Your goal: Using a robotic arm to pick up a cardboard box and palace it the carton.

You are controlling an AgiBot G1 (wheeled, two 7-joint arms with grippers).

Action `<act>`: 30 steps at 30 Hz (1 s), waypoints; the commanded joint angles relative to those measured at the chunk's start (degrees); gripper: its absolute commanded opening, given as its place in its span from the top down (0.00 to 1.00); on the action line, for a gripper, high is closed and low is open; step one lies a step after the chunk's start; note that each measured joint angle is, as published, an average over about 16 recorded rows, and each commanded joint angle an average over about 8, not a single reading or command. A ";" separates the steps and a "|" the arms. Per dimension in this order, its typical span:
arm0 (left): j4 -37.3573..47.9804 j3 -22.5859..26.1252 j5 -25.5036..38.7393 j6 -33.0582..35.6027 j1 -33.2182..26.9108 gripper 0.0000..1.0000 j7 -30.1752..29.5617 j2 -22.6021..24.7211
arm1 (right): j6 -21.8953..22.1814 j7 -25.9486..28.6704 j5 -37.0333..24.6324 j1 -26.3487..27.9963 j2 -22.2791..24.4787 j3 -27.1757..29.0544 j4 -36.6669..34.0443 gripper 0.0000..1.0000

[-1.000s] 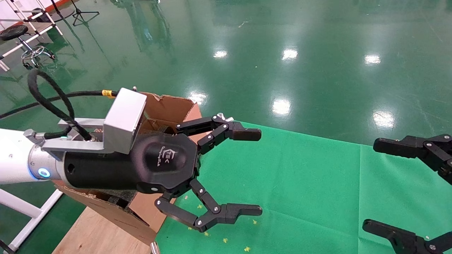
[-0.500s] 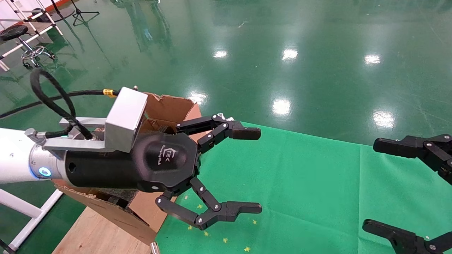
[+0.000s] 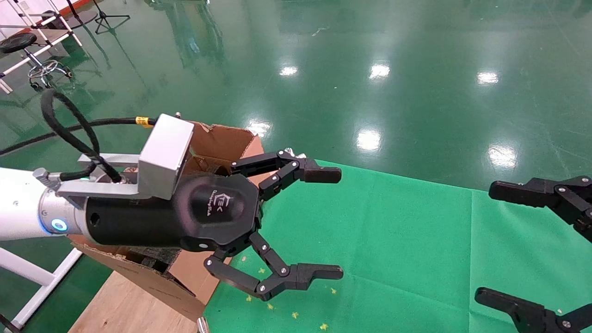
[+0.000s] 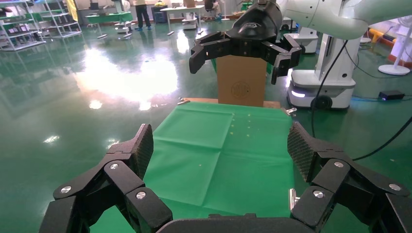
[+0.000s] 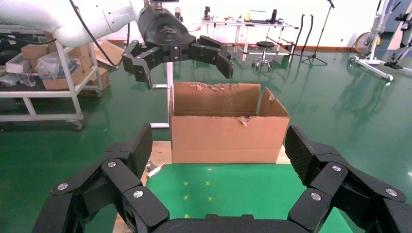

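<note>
My left arm (image 3: 27,210), white with a silver wrist and black body, holds its gripper (image 3: 341,224) open and empty above the green cloth, just in front of the carton (image 3: 222,138). The carton stands open with torn flaps on a wooden board, and the right wrist view shows it too (image 5: 228,128). A smaller brown cardboard box (image 4: 241,87) with a round mark stands upright past the cloth's far end, seen only in the left wrist view. My right gripper (image 3: 485,243) is open and empty at the right edge.
The green cloth (image 3: 393,240) covers the table, with small yellow specks near its left end. The wooden board (image 3: 125,305) lies under the carton. The shiny green floor surrounds the table. A white shelf rack (image 5: 53,92) and a stool (image 3: 27,51) stand farther off.
</note>
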 commanded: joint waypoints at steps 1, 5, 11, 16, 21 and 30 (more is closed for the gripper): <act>0.01 0.01 0.01 0.00 -0.01 0.00 0.00 0.00 | 0.00 0.00 0.00 0.00 0.00 0.00 0.00 0.00; 0.03 0.02 0.03 0.00 -0.02 0.00 0.00 0.00 | 0.00 0.00 0.00 0.00 0.00 0.00 0.00 0.00; 0.05 0.02 0.04 0.00 -0.04 0.00 0.00 0.00 | 0.00 0.00 0.00 0.00 0.00 0.00 0.00 0.00; 0.05 0.02 0.05 0.00 -0.05 0.00 0.00 0.00 | 0.00 0.00 0.00 0.00 0.00 0.00 0.00 0.00; 0.05 0.02 0.05 0.00 -0.05 0.00 0.00 0.00 | 0.00 0.00 0.00 0.00 0.00 0.00 0.00 0.00; 0.05 0.02 0.05 0.00 -0.05 0.00 0.00 0.00 | 0.00 0.00 0.00 0.00 0.00 0.00 0.00 0.00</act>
